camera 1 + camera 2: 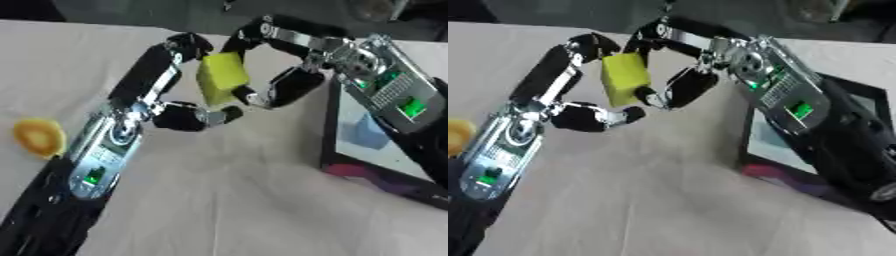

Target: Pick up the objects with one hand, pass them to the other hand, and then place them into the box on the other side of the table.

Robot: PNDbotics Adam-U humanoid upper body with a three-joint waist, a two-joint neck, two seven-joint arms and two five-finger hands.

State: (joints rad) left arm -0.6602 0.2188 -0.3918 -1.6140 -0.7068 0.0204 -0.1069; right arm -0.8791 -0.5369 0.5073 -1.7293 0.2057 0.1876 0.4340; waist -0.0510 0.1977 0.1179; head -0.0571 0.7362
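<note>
Surface (227,200): a pale cloth-covered top is seen nearest the camera, bare in the foreground.
Orange object (38,137): a round orange-yellow thing is left lying at the left edge, well apart from both hands.
Box (331,125): a dark-rimmed box is set at the right, under the right forearm; a bluish shape is made out inside it.
Left hand (179,107): fingers and thumb are open beside the yellow block.
Yellow block (220,77): it is held above the surface, between the two hands.
Right hand (289,75): fingers are curled onto the block's other side, so it is clamped by this hand alone.
Orientation: the long axis is judged near upright, tilted slightly, a broad face turned toward the camera.
Risk: the block could be dropped if the right's hold is not secure.
</note>
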